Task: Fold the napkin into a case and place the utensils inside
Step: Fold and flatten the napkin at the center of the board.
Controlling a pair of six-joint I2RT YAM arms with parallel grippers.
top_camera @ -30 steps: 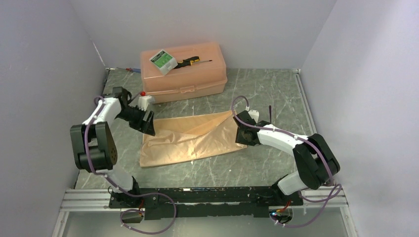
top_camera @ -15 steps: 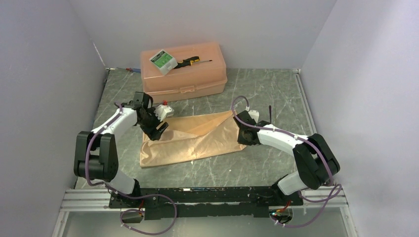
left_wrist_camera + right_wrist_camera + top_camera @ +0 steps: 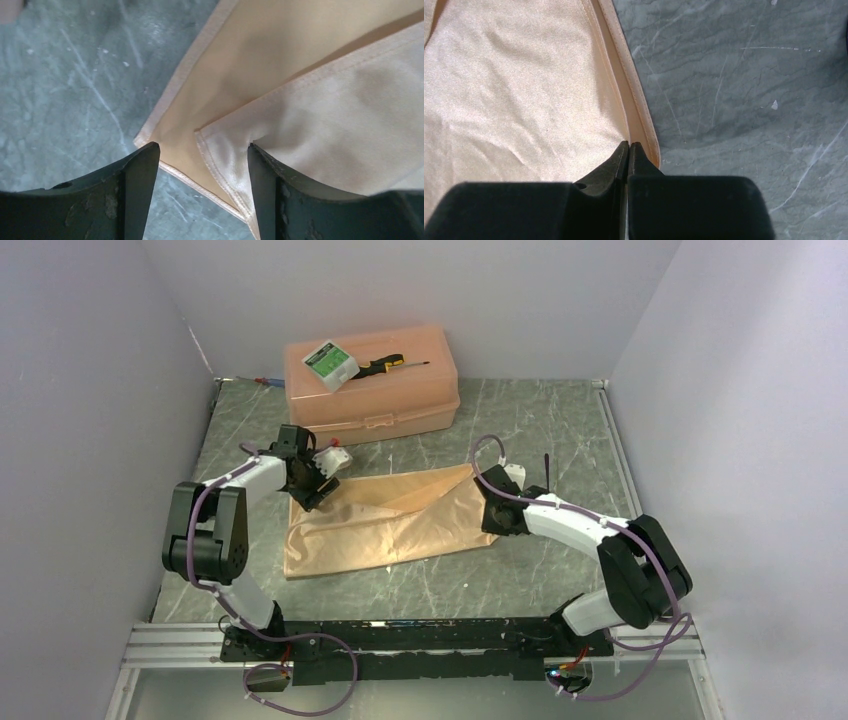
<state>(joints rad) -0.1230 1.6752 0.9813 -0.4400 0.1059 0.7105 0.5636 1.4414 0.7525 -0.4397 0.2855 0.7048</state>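
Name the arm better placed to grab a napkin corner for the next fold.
Left, likely. The left gripper is open and straddles the far-left corner of the napkin, ready to close. The right gripper is shut, tips at the napkin's right hem, so it would need to open first.

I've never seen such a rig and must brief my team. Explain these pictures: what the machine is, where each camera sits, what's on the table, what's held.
Two white-and-black robot arms are bolted at the near edge of a grey marbled table. The wide picture looks down from above and behind them; the two close-ups come from cameras on their wrists. On the table lies a shiny peach-orange cloth napkin, partly folded. Behind it stands a rigid peach plastic box carrying a small green-and-white carton and a black-and-yellow-handled screwdriver. The left gripper is open, poised over a napkin corner. The right gripper is shut at the napkin's right edge; whether it pinches cloth is unclear.
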